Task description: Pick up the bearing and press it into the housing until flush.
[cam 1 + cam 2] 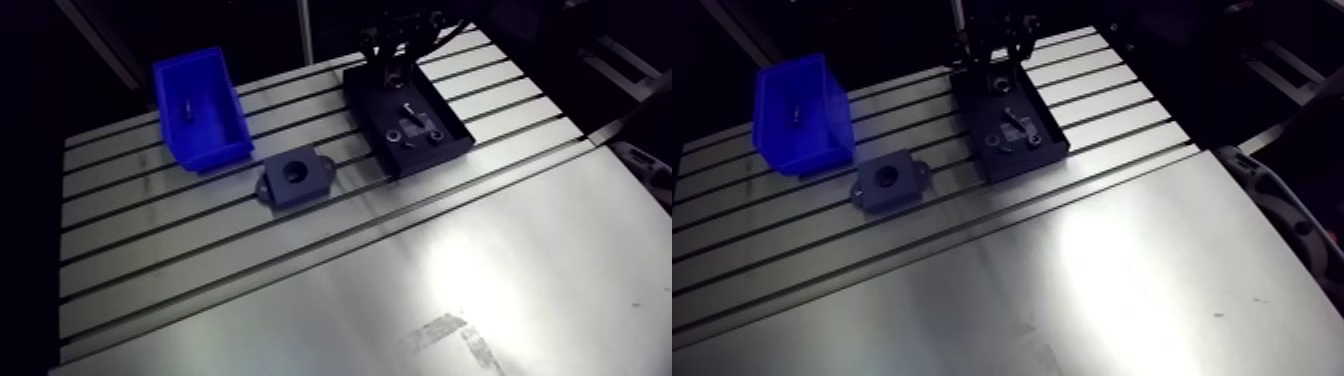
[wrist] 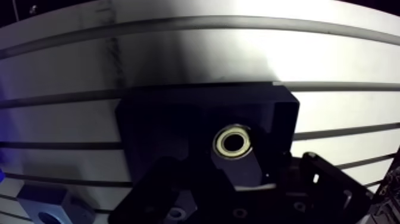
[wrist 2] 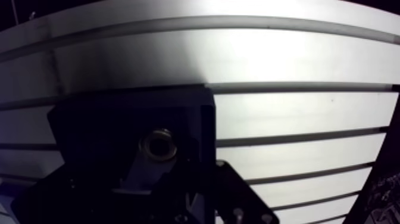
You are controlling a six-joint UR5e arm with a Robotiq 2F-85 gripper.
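Bearing: a pale metal ring (image 2: 233,143) is lying flat inside the black tray (image 1: 432,160), with a grey piece of the gripper reaching down to it.
Gripper: the gripper (image 2: 239,179) is hanging over the black tray. Its fingers (image 2: 318,182) are closed on the ring, which is showing at their tips.
Housing: a dark block (image 1: 293,178) with an empty round bore is sitting on the slotted table (image 1: 400,280) just beside the black tray.
Blue bin: it (image 1: 200,105) is standing beyond the housing, well apart from the black tray.
Step in hand: this looks like the pick, and the bearing is gripped, ready to be lifted from the tray.
Doing it well: the fingers should be staying centred on the ring and closed evenly on its outer rim while going straight up. That should keep it level for a square entry into the bore.
Watching for: the tray walls are crowding the fingers, and an off-centre grip would probably be tipping the ring.
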